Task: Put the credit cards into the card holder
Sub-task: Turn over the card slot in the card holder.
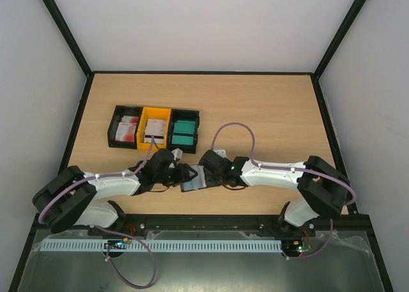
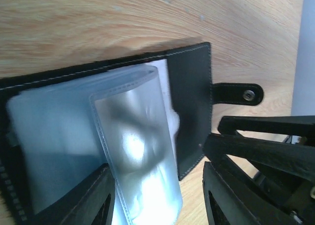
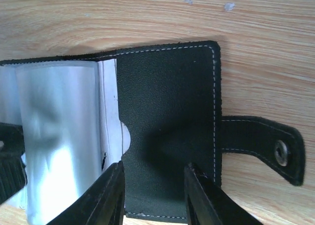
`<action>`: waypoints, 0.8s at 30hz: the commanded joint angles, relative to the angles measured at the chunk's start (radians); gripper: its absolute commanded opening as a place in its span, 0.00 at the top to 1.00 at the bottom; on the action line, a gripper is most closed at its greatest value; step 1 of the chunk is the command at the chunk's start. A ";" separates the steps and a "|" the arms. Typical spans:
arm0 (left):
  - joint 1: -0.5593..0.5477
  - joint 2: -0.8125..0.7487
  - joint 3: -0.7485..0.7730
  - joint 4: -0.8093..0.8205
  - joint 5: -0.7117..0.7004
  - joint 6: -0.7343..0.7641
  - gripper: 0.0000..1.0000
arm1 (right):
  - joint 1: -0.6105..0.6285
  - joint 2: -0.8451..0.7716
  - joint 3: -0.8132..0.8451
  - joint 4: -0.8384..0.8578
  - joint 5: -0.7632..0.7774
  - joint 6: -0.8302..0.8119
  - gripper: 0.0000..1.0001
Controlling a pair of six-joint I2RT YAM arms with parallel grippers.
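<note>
1. The step in hand is judged to be the opening of the holder (image 1: 193,178). It lies spread open on the table (image 1: 268,107), close to the near edge and about at its middle, between the two grippers.
2. The left gripper (image 2: 157,198) is seen with its jaws spread. A clear sleeve (image 2: 138,151) stands up between them and is not pinched.
3. The right gripper (image 3: 155,188) is spread as well, and the flap (image 3: 167,112) is seen flat between its fingers. Whether the tips press on it cannot be told.
4. No card is carried by either gripper and none is made out in the sleeves, so no card is judged to be put in yet.
5. For the next move, a sleeve probably must be held open by one gripper while the other is sent to the bins for a single card, which must be taken by its thin edges.
6. Counted:
   - One holder with one tab (image 3: 266,148).
   - Three bins in a row in the left half of the table.
   - The black bin (image 1: 112,129) toward the left edge holds red-and-white cards (image 1: 128,127).
   - The yellow bin (image 1: 156,111) holds white cards (image 1: 154,129).
   - The second black bin (image 1: 185,112) holds teal cards (image 1: 185,131).
   - Two cards or piles are seen in each bin; what lies beneath cannot be told.
</note>
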 commanded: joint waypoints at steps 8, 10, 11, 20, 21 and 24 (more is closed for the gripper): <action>-0.052 0.115 0.150 0.036 0.052 0.077 0.48 | -0.009 -0.122 -0.051 -0.049 0.231 0.140 0.66; -0.060 0.149 0.172 0.041 0.053 0.082 0.48 | -0.011 -0.159 -0.061 -0.065 0.270 0.169 0.66; -0.066 0.166 0.186 0.045 0.054 0.083 0.48 | -0.011 -0.179 -0.067 -0.072 0.289 0.182 0.65; -0.126 0.331 0.322 0.047 0.049 0.109 0.47 | -0.030 -0.362 -0.127 -0.139 0.396 0.274 0.63; -0.132 0.348 0.332 0.044 0.043 0.108 0.47 | -0.032 -0.380 -0.132 -0.145 0.402 0.278 0.62; -0.147 0.383 0.362 -0.001 -0.012 0.108 0.47 | -0.037 -0.413 -0.144 -0.155 0.405 0.278 0.61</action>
